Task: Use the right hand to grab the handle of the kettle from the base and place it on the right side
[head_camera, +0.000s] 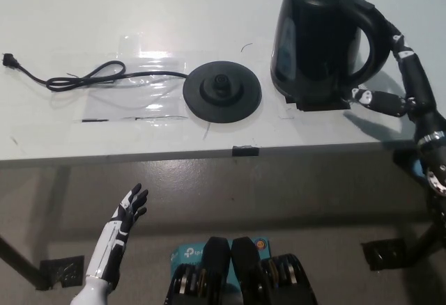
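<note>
Kettle [317,37] stands upright on table [83,12], right of base [221,91]. Right hand [404,75] spread open beside its handle [369,37], gripping nothing. Left hand [125,214] open, low near left.

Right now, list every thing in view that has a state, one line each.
kettle: upright on the table, off its base, lid closed
base: bare, flat on the table
power cord: loose on the table, plug lying free
right hand: open, fingers apart beside the kettle handle
left hand: open, resting below the table edge
table: holds kettle, base, cord
</note>
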`<state>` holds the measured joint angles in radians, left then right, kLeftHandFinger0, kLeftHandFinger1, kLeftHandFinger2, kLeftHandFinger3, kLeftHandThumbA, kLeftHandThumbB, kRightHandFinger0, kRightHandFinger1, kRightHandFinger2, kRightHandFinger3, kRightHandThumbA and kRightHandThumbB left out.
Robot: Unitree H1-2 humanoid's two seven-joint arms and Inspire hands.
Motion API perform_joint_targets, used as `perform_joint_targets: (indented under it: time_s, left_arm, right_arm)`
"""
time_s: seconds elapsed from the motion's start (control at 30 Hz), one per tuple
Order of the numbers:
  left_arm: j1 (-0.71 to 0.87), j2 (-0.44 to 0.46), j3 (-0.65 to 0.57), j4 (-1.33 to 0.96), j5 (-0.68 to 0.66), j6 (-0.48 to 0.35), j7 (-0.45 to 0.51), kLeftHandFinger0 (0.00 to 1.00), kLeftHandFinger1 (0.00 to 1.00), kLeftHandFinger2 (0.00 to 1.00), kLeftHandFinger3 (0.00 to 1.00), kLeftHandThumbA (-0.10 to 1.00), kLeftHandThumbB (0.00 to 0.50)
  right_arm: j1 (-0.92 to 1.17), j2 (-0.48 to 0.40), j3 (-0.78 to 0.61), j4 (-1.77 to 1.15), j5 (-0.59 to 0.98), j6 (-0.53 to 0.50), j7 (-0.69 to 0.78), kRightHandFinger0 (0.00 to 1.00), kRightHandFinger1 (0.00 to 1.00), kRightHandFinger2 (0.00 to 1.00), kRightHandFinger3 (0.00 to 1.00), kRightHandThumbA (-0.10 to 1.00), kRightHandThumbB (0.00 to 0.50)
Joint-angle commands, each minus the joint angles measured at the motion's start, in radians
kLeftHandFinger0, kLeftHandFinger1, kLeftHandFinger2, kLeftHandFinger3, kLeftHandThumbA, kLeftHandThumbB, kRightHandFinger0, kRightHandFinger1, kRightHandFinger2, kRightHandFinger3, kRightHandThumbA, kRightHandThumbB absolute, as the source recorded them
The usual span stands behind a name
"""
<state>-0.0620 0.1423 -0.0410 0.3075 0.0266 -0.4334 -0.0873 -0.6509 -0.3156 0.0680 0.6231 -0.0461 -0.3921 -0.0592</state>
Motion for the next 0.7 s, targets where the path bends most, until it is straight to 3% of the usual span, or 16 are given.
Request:
perform_joint_targets:
  time_s: [0.0,0.17,0.27,0.33,0.37,0.47,0.53,0.57,0.67]
  left_arm:
    - [0.007,0.015,0.006,-0.032,0.001,-0.037,-0.003,1.00,1.00,1.00,1.00,1.00,0.500]
    - [-0.002,0.013,0.011,-0.033,-0.007,-0.026,-0.004,1.00,1.00,1.00,1.00,1.00,0.500]
    - [-0.010,0.014,0.010,-0.031,-0.010,-0.023,-0.006,1.00,1.00,1.00,1.00,1.00,0.500]
    - [-0.030,0.017,0.009,-0.022,-0.006,-0.027,-0.008,1.00,1.00,1.00,1.00,1.00,0.500]
    - [-0.037,0.016,0.008,-0.017,-0.004,-0.027,-0.007,1.00,1.00,1.00,1.00,1.00,0.500]
    - [-0.049,0.012,0.003,-0.009,0.001,-0.023,-0.007,1.00,1.00,1.00,1.00,1.00,0.500]
    - [-0.052,0.015,0.000,-0.004,0.004,-0.035,-0.010,1.00,1.00,1.00,1.00,1.00,0.500]
    - [-0.052,0.017,-0.001,-0.003,0.010,-0.037,-0.006,1.00,1.00,1.00,1.00,1.00,0.500]
    - [-0.046,0.018,-0.004,-0.007,0.012,-0.037,-0.005,1.00,1.00,1.00,1.00,1.00,0.500]
  right_arm:
    - [0.040,-0.014,-0.068,-0.173,0.072,0.041,0.026,1.00,1.00,1.00,1.00,1.00,0.500]
    - [0.108,0.031,-0.172,-0.392,0.113,-0.003,-0.045,1.00,1.00,1.00,1.00,1.00,0.491]
    - [0.157,0.087,-0.232,-0.551,0.049,-0.002,-0.124,1.00,1.00,1.00,1.00,1.00,0.500]
    - [0.212,0.179,-0.263,-0.723,-0.071,0.021,-0.204,1.00,1.00,1.00,1.00,1.00,0.500]
    - [0.251,0.223,-0.263,-0.790,-0.133,-0.008,-0.217,1.00,1.00,1.00,1.00,1.00,0.458]
    - [0.330,0.319,-0.229,-0.908,-0.239,-0.053,-0.209,1.00,1.00,1.00,1.00,1.00,0.488]
    - [0.409,0.330,-0.142,-0.926,-0.262,-0.078,-0.165,1.00,1.00,1.00,1.00,1.00,0.466]
    - [0.454,0.331,-0.088,-0.909,-0.263,-0.078,-0.133,1.00,1.00,1.00,1.00,1.00,0.481]
    - [0.512,0.326,0.009,-0.780,-0.254,-0.078,-0.100,1.00,1.00,1.00,1.00,1.00,0.361]
